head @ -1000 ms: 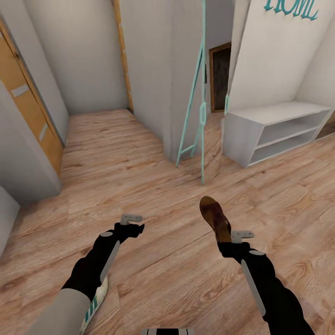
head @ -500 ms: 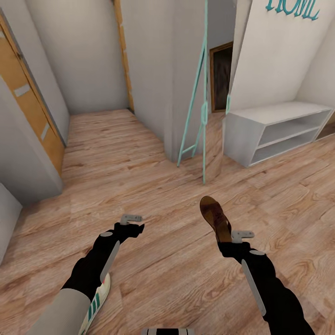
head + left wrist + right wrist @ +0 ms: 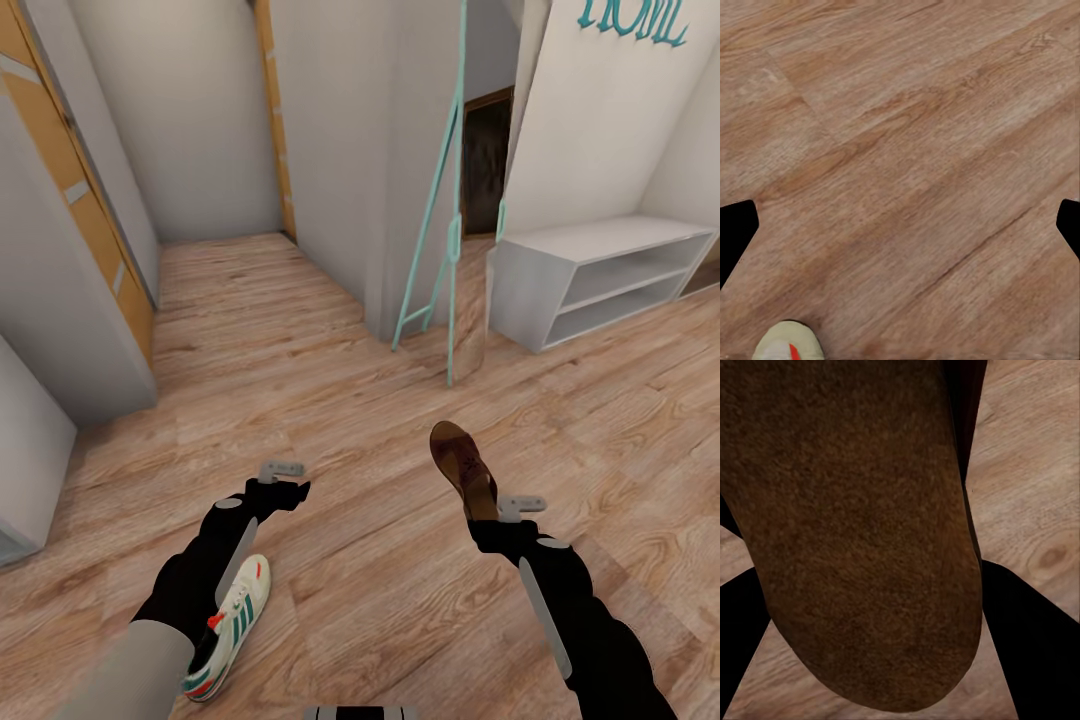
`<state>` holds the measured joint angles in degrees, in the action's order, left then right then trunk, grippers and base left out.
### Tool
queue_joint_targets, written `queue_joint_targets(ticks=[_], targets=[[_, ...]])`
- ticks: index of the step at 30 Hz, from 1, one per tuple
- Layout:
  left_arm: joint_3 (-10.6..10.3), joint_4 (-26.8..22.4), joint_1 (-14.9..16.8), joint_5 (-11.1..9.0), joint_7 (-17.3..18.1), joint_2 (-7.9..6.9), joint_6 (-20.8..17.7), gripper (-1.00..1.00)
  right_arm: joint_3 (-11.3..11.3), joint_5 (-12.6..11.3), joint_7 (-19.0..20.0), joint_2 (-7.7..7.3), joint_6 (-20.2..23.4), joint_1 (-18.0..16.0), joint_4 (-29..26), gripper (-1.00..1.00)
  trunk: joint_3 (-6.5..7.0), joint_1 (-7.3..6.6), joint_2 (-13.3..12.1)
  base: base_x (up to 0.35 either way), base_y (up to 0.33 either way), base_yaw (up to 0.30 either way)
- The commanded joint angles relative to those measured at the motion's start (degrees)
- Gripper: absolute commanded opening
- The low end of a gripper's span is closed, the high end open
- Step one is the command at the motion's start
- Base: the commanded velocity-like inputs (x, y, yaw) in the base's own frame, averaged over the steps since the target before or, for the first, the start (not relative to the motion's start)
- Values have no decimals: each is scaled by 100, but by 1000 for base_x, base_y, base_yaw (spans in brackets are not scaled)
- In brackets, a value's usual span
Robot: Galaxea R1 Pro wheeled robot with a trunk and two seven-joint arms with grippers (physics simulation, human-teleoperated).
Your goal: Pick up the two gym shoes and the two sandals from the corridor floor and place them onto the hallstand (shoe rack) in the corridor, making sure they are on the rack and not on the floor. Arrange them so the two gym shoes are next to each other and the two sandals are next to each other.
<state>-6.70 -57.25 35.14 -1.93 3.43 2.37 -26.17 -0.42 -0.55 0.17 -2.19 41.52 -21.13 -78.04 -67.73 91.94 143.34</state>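
Observation:
My right gripper (image 3: 484, 512) is shut on a dark brown sandal (image 3: 462, 465), held above the corridor floor (image 3: 380, 560) with its toe pointing away from me. In the right wrist view the sandal's brown sole (image 3: 862, 532) sits between the black fingers (image 3: 1027, 652). My left gripper (image 3: 292, 492) is open with nothing in it, its fingertips (image 3: 733, 232) spread wide over bare planks. One gym shoe (image 3: 232, 625), white with green stripes and red accents, lies on the floor under my left forearm; its toe (image 3: 787, 343) shows in the left wrist view. The hallstand (image 3: 600, 275) stands at the far right.
A teal leaning frame (image 3: 440, 230) stands by a grey wall pillar (image 3: 340, 150) between me and the rack. An orange-brown door (image 3: 70, 190) and a grey cabinet (image 3: 30, 450) line the left side. Floor stretches from my grippers toward the rack.
The whole view has shifted, so the camera has moved. More of the gym shoe now shows under my left arm. Both arms keep their pose, and the sandal stays in the right gripper.

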Motion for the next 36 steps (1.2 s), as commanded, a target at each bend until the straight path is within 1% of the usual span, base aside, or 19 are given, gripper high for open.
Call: queue_joint_targets(ticks=[1, 20, 31, 36], targets=[[0, -6, 2, -18, 9, 0, -29, 100, -2, -6, 1, -1, 31, -4, -9, -100, -5, -3, 2, -153, 282, 0], [2, -6, 2, -25, 10, 0, -29, 100, -13, -6, 1, -1, 31, 0, -18, -100, -5, -3, 2, -28, 306, 0], [2, -2, 2, -26, 10, 0, -29, 100, -11, -6, 1, -1, 31, -1, -18, -100, -5, -3, 2, -196, 268, 0], [10, 2, 2, -26, 9, -8, -29, 100, -11, -6, 1, -1, 31, -3, -18, -100, -5, -3, 2, -76, 80, -143]])
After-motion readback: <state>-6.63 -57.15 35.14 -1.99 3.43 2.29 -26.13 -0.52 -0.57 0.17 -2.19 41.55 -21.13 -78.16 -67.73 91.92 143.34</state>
